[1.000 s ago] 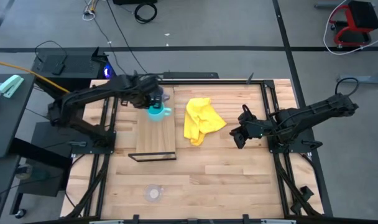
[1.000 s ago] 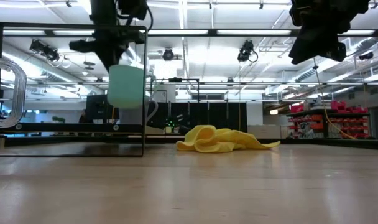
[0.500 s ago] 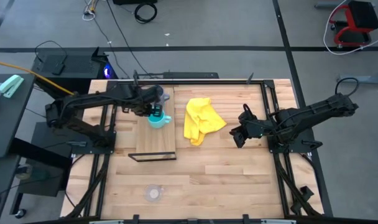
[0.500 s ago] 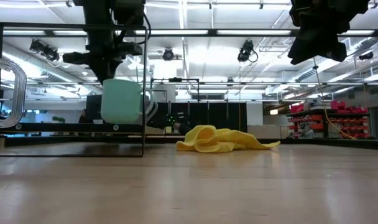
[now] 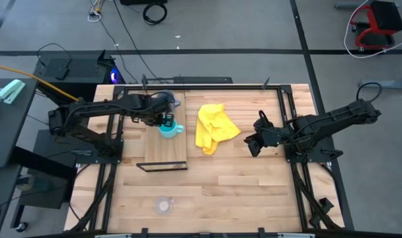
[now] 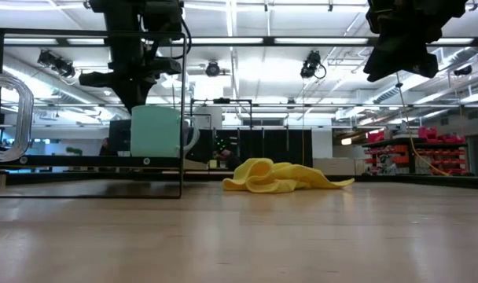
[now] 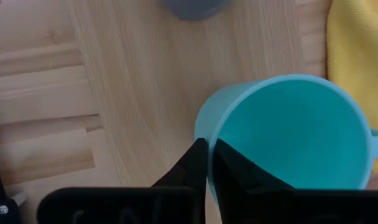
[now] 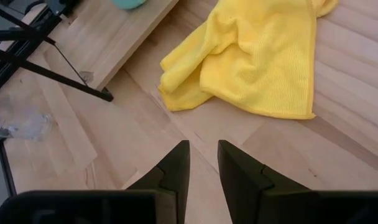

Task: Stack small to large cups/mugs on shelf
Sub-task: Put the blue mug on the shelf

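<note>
Clearly left gripper (image 7: pixel 207 163) pinches the turquoise mug's (image 7: pixel 295 134) rim (hollow interior, upright).

1. You will find no legible text, label, brand, number or sign in any view.
2. You will see no print on the turquoise mug (image 7: pixel 288 137) or the yellow cloth (image 8: pixel 257 56).

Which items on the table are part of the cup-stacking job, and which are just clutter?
In the job:
- turquoise mug, gripped at its rim by the left gripper
- grey-blue mug
- clear glass cup
- shelf

Lying about:
- yellow cloth
- right gripper hangs idle beside the cloth, holding nothing
</note>
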Motion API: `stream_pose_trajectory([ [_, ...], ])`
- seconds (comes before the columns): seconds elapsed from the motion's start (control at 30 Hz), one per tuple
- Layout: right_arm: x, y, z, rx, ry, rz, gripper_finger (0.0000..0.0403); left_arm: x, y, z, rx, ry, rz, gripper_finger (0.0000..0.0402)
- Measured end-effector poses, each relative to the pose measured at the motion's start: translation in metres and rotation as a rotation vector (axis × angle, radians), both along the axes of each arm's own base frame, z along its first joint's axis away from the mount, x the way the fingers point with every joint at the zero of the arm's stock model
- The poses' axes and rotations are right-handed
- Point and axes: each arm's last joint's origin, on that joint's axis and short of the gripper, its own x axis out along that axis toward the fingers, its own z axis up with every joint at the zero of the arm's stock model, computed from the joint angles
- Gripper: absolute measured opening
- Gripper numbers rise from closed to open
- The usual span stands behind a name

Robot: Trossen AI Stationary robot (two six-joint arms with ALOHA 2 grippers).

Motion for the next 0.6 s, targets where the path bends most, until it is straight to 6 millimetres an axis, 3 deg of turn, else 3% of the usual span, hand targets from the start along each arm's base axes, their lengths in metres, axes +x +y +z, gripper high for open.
stream_pose_trajectory([
  [0.23,0.0,0.0,0.0,-0.003,0.001,0.003,0.0091,0.0007,-0.0012,0.0001,0.001,-0.003,-0.005,0.0025],
  [0.6,0.0,0.0,0.0,-0.005,0.001,0.005,0.0091,0.002,-0.0023,0.0,0.002,-0.012,-0.011,0.0063],
])
